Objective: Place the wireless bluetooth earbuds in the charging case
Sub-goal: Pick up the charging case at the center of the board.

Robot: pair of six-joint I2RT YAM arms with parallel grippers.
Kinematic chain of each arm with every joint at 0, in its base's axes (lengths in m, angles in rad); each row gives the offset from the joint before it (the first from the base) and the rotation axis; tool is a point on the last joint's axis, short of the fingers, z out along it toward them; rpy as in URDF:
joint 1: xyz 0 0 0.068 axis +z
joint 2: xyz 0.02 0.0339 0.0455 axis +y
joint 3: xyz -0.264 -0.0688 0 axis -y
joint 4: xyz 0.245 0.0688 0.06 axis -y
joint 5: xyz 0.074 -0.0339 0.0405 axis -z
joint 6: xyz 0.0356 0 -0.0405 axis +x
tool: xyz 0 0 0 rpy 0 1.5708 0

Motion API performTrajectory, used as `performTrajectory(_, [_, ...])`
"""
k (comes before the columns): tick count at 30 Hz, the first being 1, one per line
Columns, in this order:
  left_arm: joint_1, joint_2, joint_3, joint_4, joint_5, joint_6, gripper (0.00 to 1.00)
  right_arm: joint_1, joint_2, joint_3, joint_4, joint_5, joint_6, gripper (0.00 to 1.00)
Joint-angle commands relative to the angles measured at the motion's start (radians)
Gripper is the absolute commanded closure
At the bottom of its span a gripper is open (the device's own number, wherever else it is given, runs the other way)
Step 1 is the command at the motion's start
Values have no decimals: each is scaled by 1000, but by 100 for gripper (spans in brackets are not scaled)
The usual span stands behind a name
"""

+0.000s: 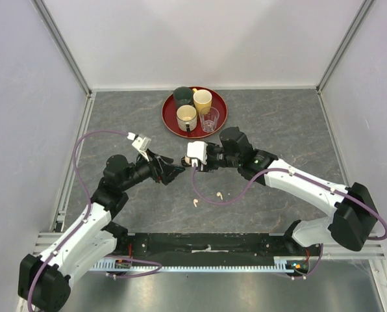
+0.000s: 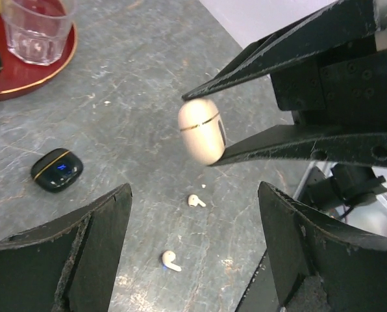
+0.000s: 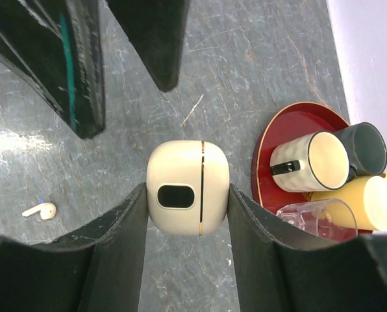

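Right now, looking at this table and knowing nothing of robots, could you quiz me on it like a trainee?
1. True or false: the right gripper holds the cream case with its lid shut.
2. How many cream earbuds lie loose on the table?
3. What stands on the red tray? A a spoon, B a clear glass, C a bottle.
Key: 1 true; 2 two; 3 B.
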Motion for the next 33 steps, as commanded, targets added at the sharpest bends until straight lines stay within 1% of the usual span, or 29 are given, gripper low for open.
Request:
performTrajectory(1, [-3, 52, 68, 149, 129, -57, 14, 42, -47, -25, 71, 72, 66, 89])
performTrajectory(5, [-6, 78, 72, 183, 128, -65, 15, 63, -55, -42, 97, 93, 88, 88])
performTrajectory(12, [-9, 121, 69, 210, 145, -99, 24, 77, -61, -61, 183, 104, 152, 88])
performTrajectory(19, [-9, 129, 65, 223, 146, -103, 25, 88, -64, -62, 206, 87, 158, 87])
performTrajectory(27, [-10, 175, 71, 258, 175, -113, 39, 95, -79, -71, 220, 66, 161, 86])
performTrajectory(28, [-9, 178, 69, 265, 177, -116, 44, 97, -81, -73, 220, 63, 161, 86])
performTrajectory(33, [-10, 189, 71, 276, 178, -120, 48, 98, -82, -75, 223, 56, 157, 85])
